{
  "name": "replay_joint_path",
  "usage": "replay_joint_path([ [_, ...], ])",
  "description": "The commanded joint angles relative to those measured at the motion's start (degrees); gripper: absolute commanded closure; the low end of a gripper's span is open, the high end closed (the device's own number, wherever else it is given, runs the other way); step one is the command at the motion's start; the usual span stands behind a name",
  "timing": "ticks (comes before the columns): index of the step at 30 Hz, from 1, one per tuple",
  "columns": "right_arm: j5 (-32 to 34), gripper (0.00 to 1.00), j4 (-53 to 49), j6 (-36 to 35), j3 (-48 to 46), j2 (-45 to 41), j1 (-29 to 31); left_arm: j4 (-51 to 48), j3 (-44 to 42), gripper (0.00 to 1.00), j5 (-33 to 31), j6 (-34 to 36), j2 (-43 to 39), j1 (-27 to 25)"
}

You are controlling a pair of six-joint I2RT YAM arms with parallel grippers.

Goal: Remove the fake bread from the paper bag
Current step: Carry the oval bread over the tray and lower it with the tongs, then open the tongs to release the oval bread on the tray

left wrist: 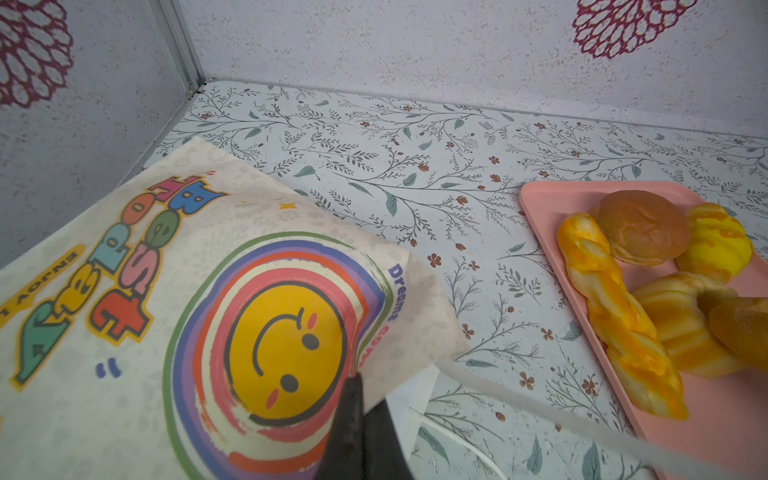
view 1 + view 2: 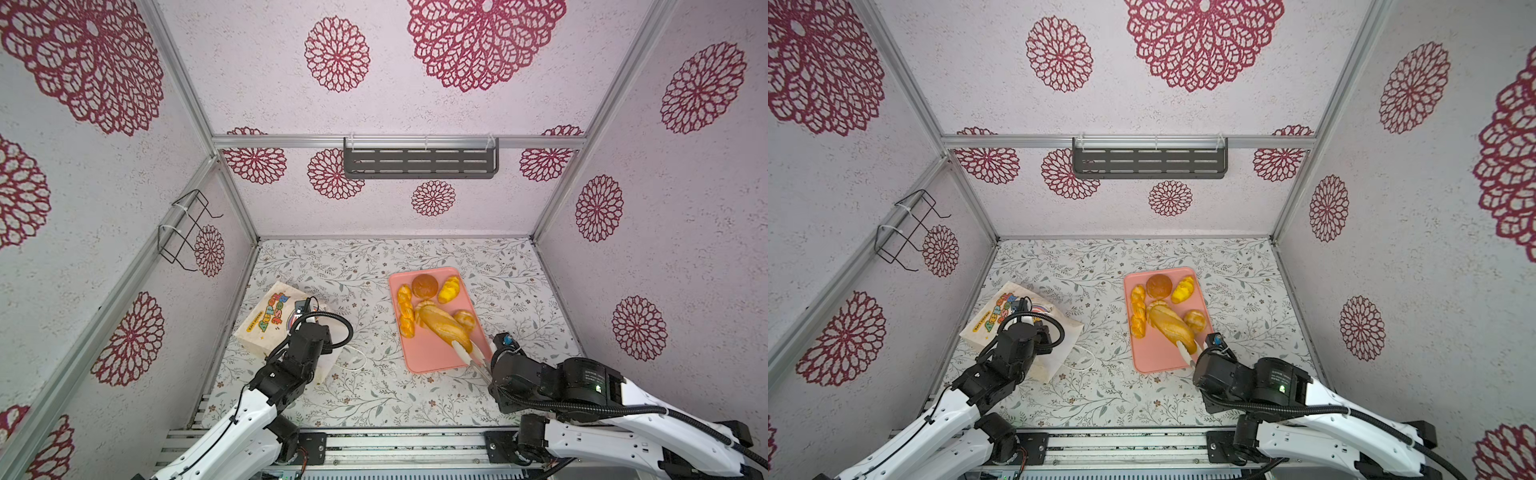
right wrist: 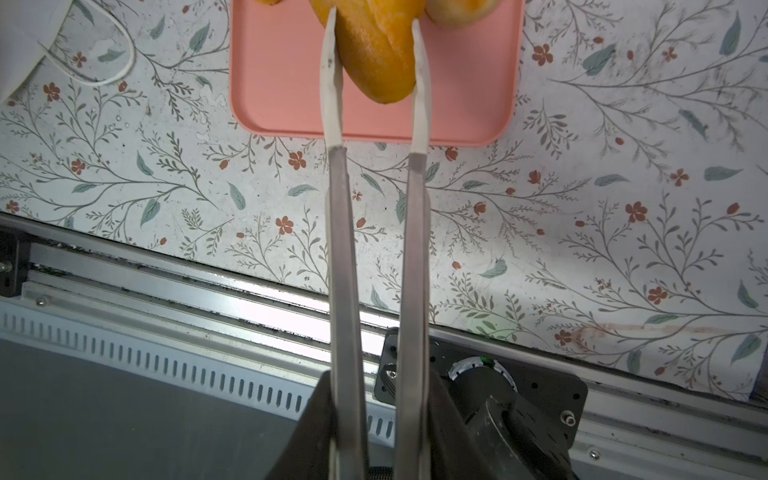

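The paper bag (image 2: 270,320) (image 2: 1000,316) (image 1: 124,291) lies tilted at the left, its lettered smiley face up. My left gripper (image 1: 360,386) is shut on the bag's edge beside the smiley. On the pink tray (image 2: 428,357) (image 2: 1154,357) (image 3: 282,83) lies fake bread: a brown round bun (image 2: 424,285), a yellow roll (image 2: 449,289), a braided stick (image 2: 405,309), a small bun (image 2: 464,319) and a long loaf (image 2: 442,328) (image 3: 376,50). My right gripper (image 3: 378,386) is shut on metal tongs (image 3: 340,249), whose white tips flank the loaf's near end. The bag's inside is hidden.
A white cord handle (image 2: 353,361) trails from the bag onto the floral tabletop. A black wire rack (image 2: 187,228) hangs on the left wall and a grey slotted shelf (image 2: 419,162) on the back wall. A metal rail (image 2: 395,444) runs along the table's front edge.
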Motion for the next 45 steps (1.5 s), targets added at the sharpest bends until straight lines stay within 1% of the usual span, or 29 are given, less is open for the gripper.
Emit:
replay_joint_path([
  [1, -0.95, 1.0, 0.24, 1.96, -1.69, -0.1, -0.23, 0.27, -0.34, 1.0, 0.9, -1.13, -0.37, 0.39],
  [4, -1.61, 0.99, 3.31, 1.62, -3.39, 1.89, -0.2, 0.23, -0.35, 1.0, 1.16, -1.58, -0.35, 0.39],
  [7, -1.53, 0.87, 7.57, 0.96, -4.43, 4.1, -0.28, -0.02, -0.15, 1.0, 1.26, -1.75, -0.44, 0.44],
  [11, -1.44, 0.81, 14.1, 0.3, -5.69, 7.0, -0.28, -0.54, 0.05, 1.0, 1.35, -1.82, -0.62, 0.39],
  [13, -1.6, 0.76, 16.74, -0.26, -6.1, 8.55, -0.28, -0.82, 0.09, 1.0, 1.34, -1.81, -0.79, 0.44],
  [14, -1.52, 0.73, 17.3, -0.36, -6.17, 9.15, -2.13, -1.0, 0.18, 1.0, 1.34, -1.85, -0.88, 0.44],
  [16, -1.74, 0.68, 18.0, -0.74, -6.29, 10.16, -2.55, -1.44, 0.19, 1.0, 1.3, -1.74, -1.21, 0.44],
  [19, -1.84, 0.64, 18.01, -0.4, -6.45, 10.03, -2.81, -1.79, 0.01, 1.0, 1.09, -1.67, -1.71, 0.43],
  [26, -1.41, 0.6, 15.29, 2.54, -7.2, 4.9, -2.91, -1.15, -0.93, 1.0, 1.35, -2.29, -1.71, 0.44],
  [31, -0.77, 0.6, 13.38, 3.3, -6.15, 2.97, -2.91, -0.76, -0.87, 1.0, 1.52, -2.46, -1.24, 0.43],
  [35, 0.74, 0.61, 12.89, 2.36, -3.69, 4.9, -2.91, -0.57, -0.69, 1.0, 1.52, -2.33, -1.32, 0.41],
  [38, 1.83, 0.64, 14.37, 0.34, -0.84, 7.17, -3.17, -0.76, -0.61, 1.0, 1.67, -2.51, -1.41, 0.42],
  [41, 2.35, 0.73, 16.05, -2.17, 2.58, 9.94, -3.78, -0.9, -0.67, 1.0, 1.93, -2.73, -1.67, 0.39],
  [45, 0.68, 0.89, 19.8, -5.95, 5.31, 13.17, -5.59, -1.18, -0.69, 1.0, 1.96, -2.71, -2.02, 0.43],
])
